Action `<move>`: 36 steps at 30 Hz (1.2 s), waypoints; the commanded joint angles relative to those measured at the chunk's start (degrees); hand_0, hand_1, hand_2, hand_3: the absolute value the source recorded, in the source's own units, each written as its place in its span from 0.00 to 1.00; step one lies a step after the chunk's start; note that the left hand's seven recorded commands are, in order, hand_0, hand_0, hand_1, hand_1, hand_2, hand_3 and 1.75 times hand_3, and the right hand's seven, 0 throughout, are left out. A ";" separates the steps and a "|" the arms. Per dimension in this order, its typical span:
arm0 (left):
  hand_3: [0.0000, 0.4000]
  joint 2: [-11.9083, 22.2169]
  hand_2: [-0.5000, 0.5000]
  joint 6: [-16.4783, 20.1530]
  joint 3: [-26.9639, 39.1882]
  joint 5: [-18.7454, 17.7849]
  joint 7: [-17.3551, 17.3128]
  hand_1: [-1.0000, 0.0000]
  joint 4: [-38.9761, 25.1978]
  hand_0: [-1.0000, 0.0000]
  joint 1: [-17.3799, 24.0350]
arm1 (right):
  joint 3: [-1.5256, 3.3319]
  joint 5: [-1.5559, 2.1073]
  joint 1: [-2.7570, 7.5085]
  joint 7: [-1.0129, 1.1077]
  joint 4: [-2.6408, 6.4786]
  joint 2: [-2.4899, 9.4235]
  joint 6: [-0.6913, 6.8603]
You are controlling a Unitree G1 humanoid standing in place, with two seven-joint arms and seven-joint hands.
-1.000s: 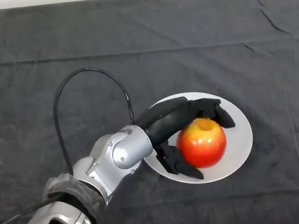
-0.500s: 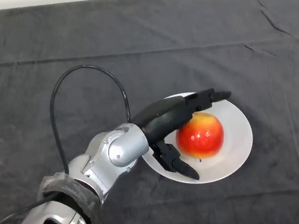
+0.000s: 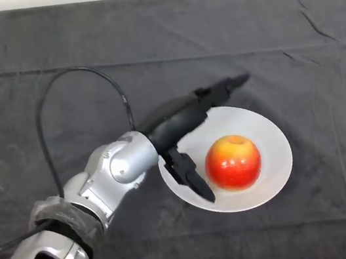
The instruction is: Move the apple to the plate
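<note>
While my left hand [image 3: 182, 122] is hanging over the near-left edge of the white plate [image 3: 268, 129], the red-and-yellow apple [image 3: 233, 162] is sitting on that plate, a little right of its middle, stem dimple facing up. Nothing of me is touching the fruit now: my fingers [image 3: 219, 88] are stretching out straight, pointing up and to the right past the plate's far-left rim, and my thumb [image 3: 189, 176] is reaching down over the near-left part of the plate, just beside the apple with a sliver of white showing between them. So I'm spread wide and holding nothing. My silver-grey arm [image 3: 110, 173] is running back from the wrist toward the lower left of the view, crossing the dark cloth [image 3: 37, 72] that is covering the table. The cloth is lying in soft wrinkles, with a long crease running across its far part and a few sharper folds near the right. The plate is resting flat on it, right of centre.
</note>
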 commanded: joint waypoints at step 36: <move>0.00 11.28 0.50 -11.49 26.37 -14.16 11.76 1.00 7.05 1.00 2.59 | -0.51 -0.19 5.61 0.20 5.43 8.31 4.63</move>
